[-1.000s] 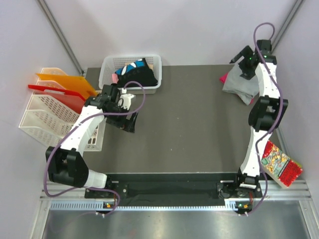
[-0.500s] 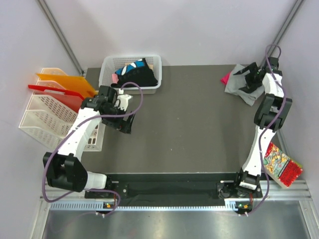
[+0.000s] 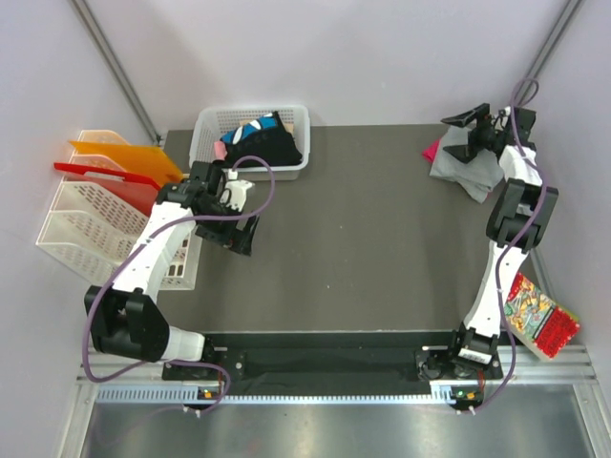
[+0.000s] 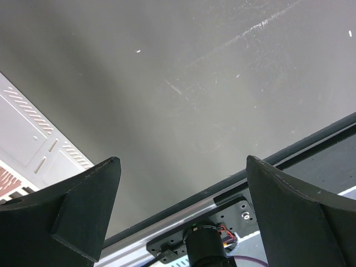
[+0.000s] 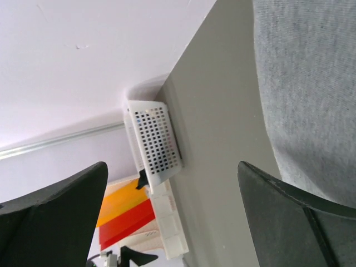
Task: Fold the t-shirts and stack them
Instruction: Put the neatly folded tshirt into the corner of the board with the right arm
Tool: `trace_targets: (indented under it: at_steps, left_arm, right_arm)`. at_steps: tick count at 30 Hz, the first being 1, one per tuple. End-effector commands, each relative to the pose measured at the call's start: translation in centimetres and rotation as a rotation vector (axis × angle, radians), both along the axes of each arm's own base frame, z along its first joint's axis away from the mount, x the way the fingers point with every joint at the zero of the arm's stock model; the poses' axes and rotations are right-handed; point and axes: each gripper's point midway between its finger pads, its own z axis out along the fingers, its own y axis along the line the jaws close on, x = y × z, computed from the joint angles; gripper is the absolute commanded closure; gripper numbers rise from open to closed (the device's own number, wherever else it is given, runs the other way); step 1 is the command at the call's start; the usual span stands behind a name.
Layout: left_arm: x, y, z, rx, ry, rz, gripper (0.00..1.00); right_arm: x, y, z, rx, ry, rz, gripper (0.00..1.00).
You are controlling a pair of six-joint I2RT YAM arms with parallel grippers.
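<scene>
Grey t-shirt, rumpled, perhaps atop pink t-shirt, by right gripper, fingers apart; left gripper likewise.

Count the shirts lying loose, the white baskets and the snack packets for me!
Loose shirts: 2, the grey shirt and the pink shirt
White baskets: 2, the back basket and the left basket
Snack packets: 1, the red packet
Total: 5
</scene>
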Motion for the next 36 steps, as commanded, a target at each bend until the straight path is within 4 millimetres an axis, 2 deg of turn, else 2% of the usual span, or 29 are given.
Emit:
trace_targets:
  at_steps: [1, 2, 5, 9, 11, 12, 14, 15, 18, 20, 23, 26, 27, 29, 30, 31, 32, 33, 34, 35, 36]
  left_arm:
    - [0.3, 0.2, 1.4, 0.005, -0.027, -0.003, 0.01]
    - [0.1, 0.4, 1.4, 0.011, -0.028, -0.001, 0.01]
    - [-0.3, 0.9, 1.5, 0.035, -0.023, 0.008, 0.01]
    - [-1.3, 2.0, 1.0, 0.088, -0.010, 0.013, 0.01]
    - [-1.7, 2.5, 0.9, 0.113, -0.011, 0.012, 0.01]
    - [-2.0, 2.9, 0.5, 0.132, 0.000, 0.015, 0.01]
    - [-2.3, 3.2, 0.3, 0.143, 0.005, 0.021, 0.01]
    - [-2.6, 3.3, 0.1, 0.150, 0.015, 0.024, 0.01]
    - [-3.1, 3.5, -0.1, 0.155, 0.025, 0.034, 0.01]
    - [-3.3, 3.8, -0.1, 0.168, 0.026, 0.036, 0.01]
    - [-3.4, 4.1, 0.2, 0.179, 0.013, 0.041, 0.01]
    - [-2.9, 4.2, 1.1, 0.176, -0.015, 0.046, 0.01]
    - [-2.7, 4.2, 1.4, 0.174, -0.025, 0.046, 0.01]
    - [-2.0, 4.1, 2.5, 0.165, -0.061, 0.048, 0.01]
    - [-1.7, 4.0, 3.0, 0.159, -0.079, 0.050, 0.01]
    - [-1.4, 3.9, 3.5, 0.153, -0.097, 0.049, 0.01]
    - [-0.7, 3.7, 4.6, 0.137, -0.138, 0.049, 0.01]
    - [-0.3, 3.5, 5.1, 0.129, -0.157, 0.049, 0.01]
    - [0.1, 3.4, 5.6, 0.122, -0.184, 0.048, 0.01]
    - [0.5, 3.2, 6.2, 0.113, -0.208, 0.043, 0.01]
    - [1.0, 3.0, 6.5, 0.100, -0.231, 0.035, 0.01]
  right_arm:
    - [0.4, 0.0, 6.5, 0.039, -0.192, 0.025, 0.00]
    - [0.6, -0.3, 6.3, 0.038, -0.193, 0.020, 0.00]
    - [0.9, -1.6, 3.7, 0.036, -0.150, -0.010, 0.00]
    - [0.7, -3.6, -1.1, 0.032, -0.060, -0.042, 0.00]
    - [0.5, -4.2, -2.6, 0.030, -0.038, -0.040, 0.00]
    - [0.2, -4.2, -4.3, 0.043, 0.006, -0.038, 0.00]
    - [-0.1, -4.2, -5.4, 0.023, 0.023, -0.024, 0.00]
    - [-0.4, -4.1, -6.7, 0.035, 0.060, -0.021, 0.00]
    - [-0.8, -3.9, -8.0, 0.046, 0.091, -0.014, 0.00]
    - [-0.8, -3.9, -7.8, 0.039, 0.085, -0.007, 0.00]
    - [-0.5, -3.8, -4.7, 0.022, 0.016, 0.011, 0.00]
    - [-0.4, -3.6, 0.3, 0.017, -0.070, 0.018, 0.00]
    - [-0.5, -3.4, 3.6, 0.012, -0.124, 0.020, 0.00]
    - [-1.0, -2.2, 7.4, -0.001, -0.185, 0.040, 0.00]
    - [-1.9, -1.4, 11.3, -0.023, -0.243, 0.049, 0.00]
    - [-2.6, -0.6, 12.9, -0.042, -0.265, 0.057, 0.00]
    - [-3.3, 1.1, 14.6, -0.064, -0.291, 0.081, 0.00]
    - [-5.3, 2.4, 17.4, -0.128, -0.327, 0.105, 0.00]
    - [-6.0, 3.1, 18.0, -0.191, -0.325, 0.087, 0.00]
    - [-7.1, 5.3, 18.7, -0.251, -0.328, 0.118, 0.00]
    - [-10.1, 6.6, 19.7, -0.361, -0.328, 0.160, 0.00]
